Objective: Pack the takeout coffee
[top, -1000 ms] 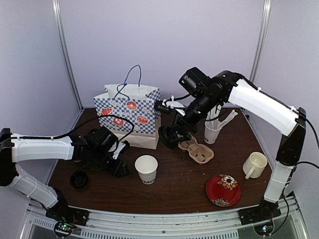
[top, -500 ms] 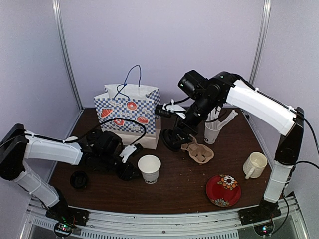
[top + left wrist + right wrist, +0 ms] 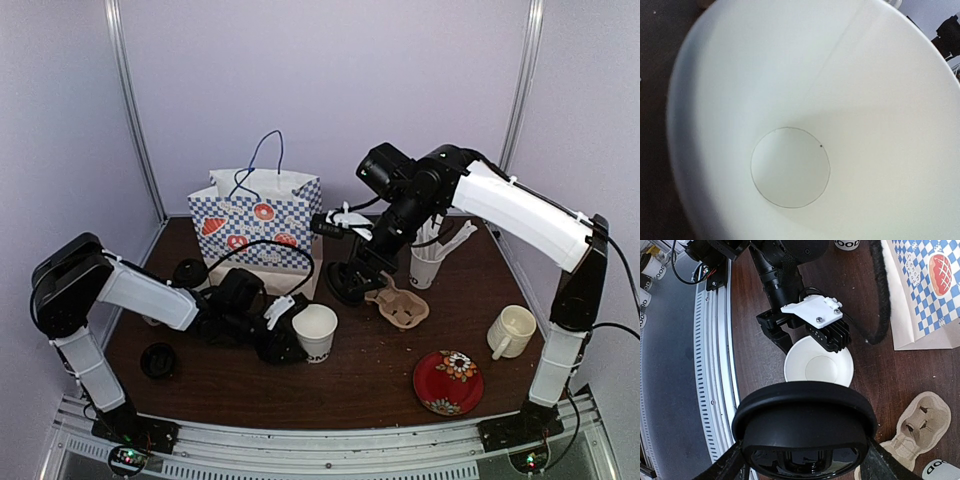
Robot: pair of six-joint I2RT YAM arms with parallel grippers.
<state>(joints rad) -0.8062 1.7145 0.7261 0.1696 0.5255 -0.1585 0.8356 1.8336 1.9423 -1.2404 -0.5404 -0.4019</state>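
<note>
Now that the left gripper (image 3: 283,342) has moved in, the paper cup (image 3: 315,330) sits further right on the desk (image 3: 370,375) | its grip: cannot tell | right gripper (image 3: 349,281) clamps black lid (image 3: 805,410) close by | capping looks next

Robot lab test cell: plain pale wall panels (image 3: 330,90) in metal frame posts (image 3: 133,110), aluminium rail (image 3: 330,445) along dark bench (image 3: 370,362) edge; staged café props, donut-print bag (image 3: 262,225), pulp cup carrier (image 3: 397,303).

Black lid (image 3: 805,425) clamped in right tool (image 3: 801,464), white cup (image 3: 818,365) beyond, checkered bag (image 3: 927,287)
</note>
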